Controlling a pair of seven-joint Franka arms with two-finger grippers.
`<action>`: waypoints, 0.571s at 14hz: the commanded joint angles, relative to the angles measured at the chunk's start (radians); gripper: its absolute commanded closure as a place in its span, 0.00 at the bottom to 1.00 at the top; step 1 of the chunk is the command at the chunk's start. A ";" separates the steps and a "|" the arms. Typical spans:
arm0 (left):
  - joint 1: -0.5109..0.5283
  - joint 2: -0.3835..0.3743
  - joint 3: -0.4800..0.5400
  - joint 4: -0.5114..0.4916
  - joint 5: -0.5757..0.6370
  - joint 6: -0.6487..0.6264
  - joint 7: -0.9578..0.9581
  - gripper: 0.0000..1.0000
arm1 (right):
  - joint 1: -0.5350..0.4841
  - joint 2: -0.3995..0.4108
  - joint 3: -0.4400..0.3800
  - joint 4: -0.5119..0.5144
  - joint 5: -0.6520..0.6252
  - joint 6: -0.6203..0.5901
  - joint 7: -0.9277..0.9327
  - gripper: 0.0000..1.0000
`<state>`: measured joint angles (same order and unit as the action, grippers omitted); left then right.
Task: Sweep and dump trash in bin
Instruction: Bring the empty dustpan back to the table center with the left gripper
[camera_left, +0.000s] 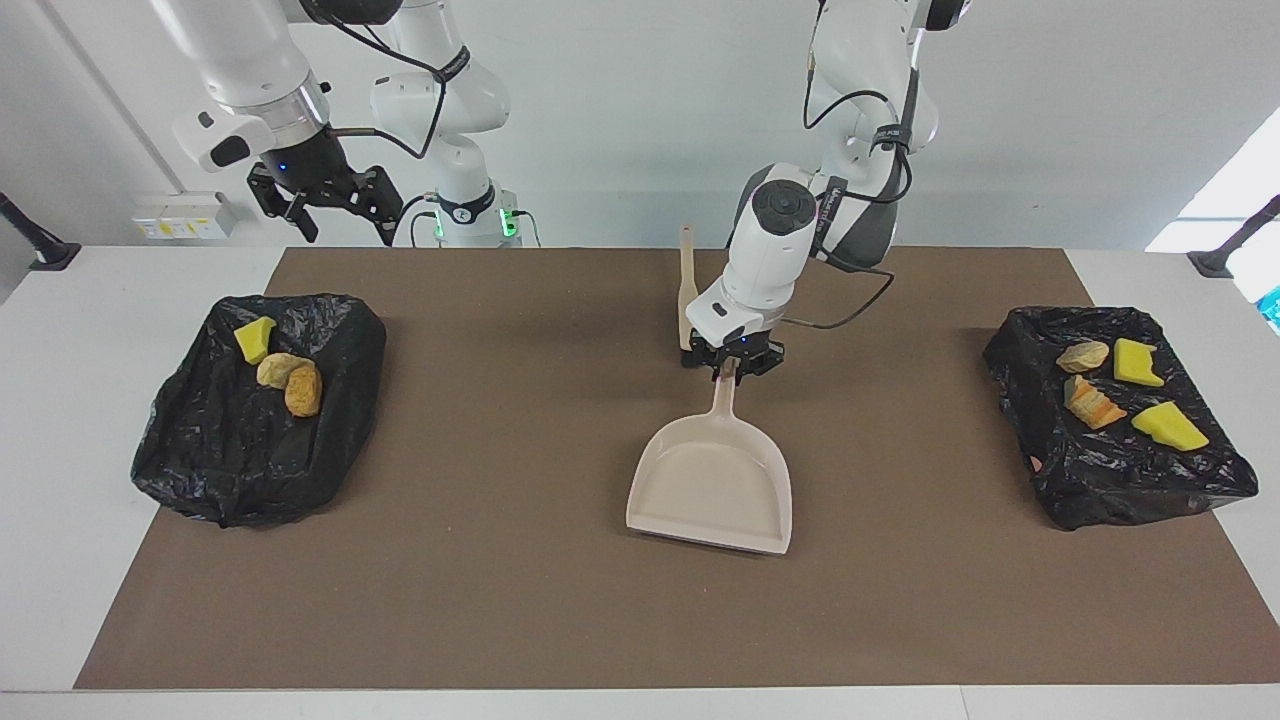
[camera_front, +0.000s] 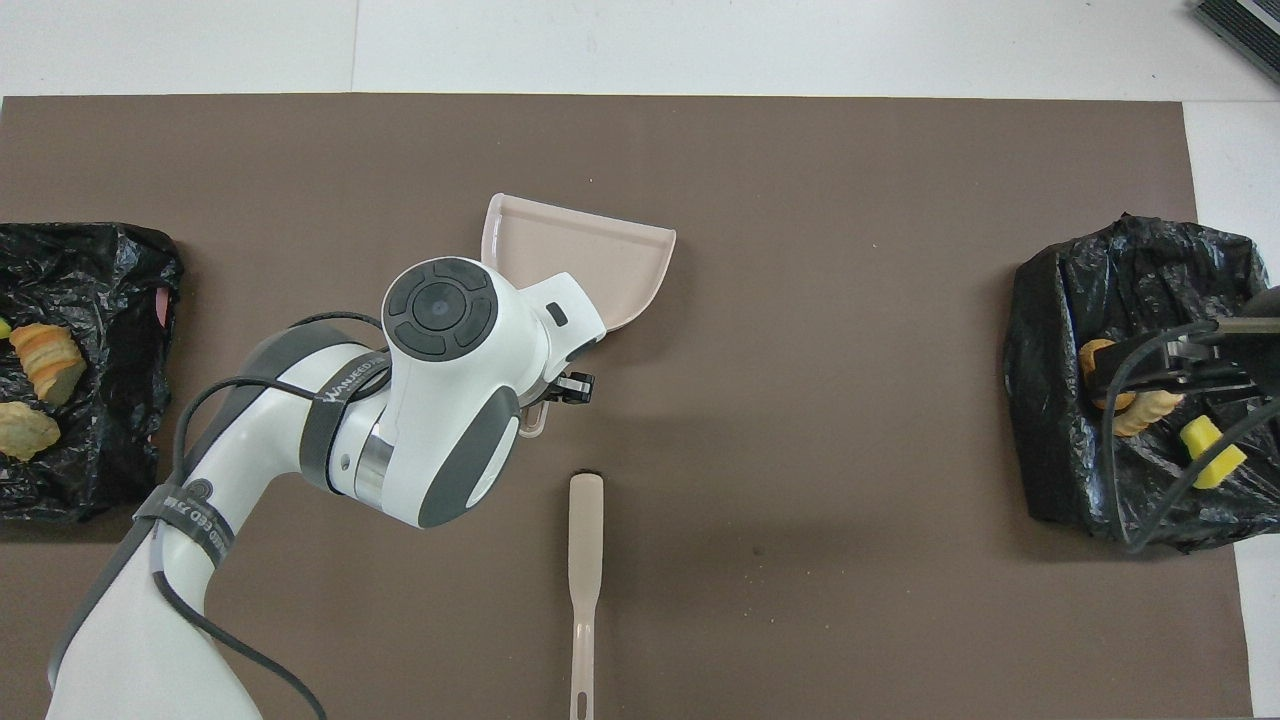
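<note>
The trash lies in two black-bag-lined bins. The bin at the right arm's end (camera_left: 230, 470) holds a yellow wedge (camera_left: 255, 340) and two tan lumps (camera_left: 290, 382). The bin at the left arm's end (camera_left: 1130, 480) holds two yellow wedges (camera_left: 1168, 427), a tan lump (camera_left: 1083, 356) and an orange chunk (camera_left: 1092, 405). The beige dustpan (camera_left: 712, 485) is held up over mid-table, and no trash shows in it. My left gripper (camera_left: 733, 368) holds its handle. My right gripper (camera_left: 340, 205) is open, empty and raised over its end's bin (camera_front: 1100, 280).
The beige brush (camera_left: 687, 300) lies on the brown mat (camera_left: 500, 560), nearer to the robots than the dustpan; it also shows in the overhead view (camera_front: 584, 570). The left arm hides the dustpan's handle in the overhead view.
</note>
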<state>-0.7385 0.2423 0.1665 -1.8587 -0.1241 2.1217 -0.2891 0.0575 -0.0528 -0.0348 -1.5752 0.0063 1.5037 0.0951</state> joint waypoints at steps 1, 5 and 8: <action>-0.036 0.012 0.016 -0.005 -0.014 0.041 -0.041 1.00 | -0.019 -0.006 0.013 -0.022 -0.003 0.082 0.005 0.00; -0.042 0.018 0.016 -0.010 -0.014 0.043 -0.036 1.00 | -0.013 -0.005 0.013 -0.022 0.009 0.070 0.006 0.00; -0.048 0.018 0.016 -0.023 -0.014 0.053 -0.018 1.00 | -0.013 -0.005 0.013 -0.020 0.012 0.070 0.008 0.00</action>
<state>-0.7644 0.2663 0.1657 -1.8640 -0.1243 2.1450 -0.3183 0.0573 -0.0504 -0.0317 -1.5807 0.0079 1.5597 0.0951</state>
